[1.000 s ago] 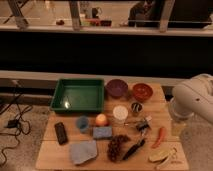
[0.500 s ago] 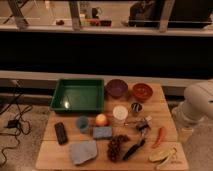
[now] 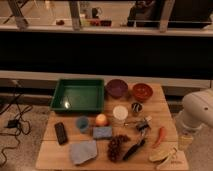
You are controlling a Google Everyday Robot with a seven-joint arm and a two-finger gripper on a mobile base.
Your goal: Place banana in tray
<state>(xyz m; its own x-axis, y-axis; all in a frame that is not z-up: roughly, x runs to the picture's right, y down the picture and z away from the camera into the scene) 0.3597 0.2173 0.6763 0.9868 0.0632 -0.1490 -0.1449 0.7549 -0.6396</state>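
Banana [image 3: 171, 156] on the table's [image 3: 52, 151] front right corner, near but apart from the gripper [image 3: 184, 141]; fingers spread wide, grasping nothing.

No legible text, no labels, no brands, no numbers

1. We see a wooden table [image 3: 165, 111] holding a green tray [image 3: 80, 95].
2. Right of the tray: a purple bowl [image 3: 116, 88] and a red bowl [image 3: 142, 91].
3. In front of the tray: a blue cup [image 3: 82, 123], an orange ball [image 3: 101, 119] and a grey cloth [image 3: 83, 151].
4. Far right of the tray: a red chili [image 3: 160, 136] and the banana [image 3: 172, 157].
5. The gripper is in sight, at the right edge of the view.
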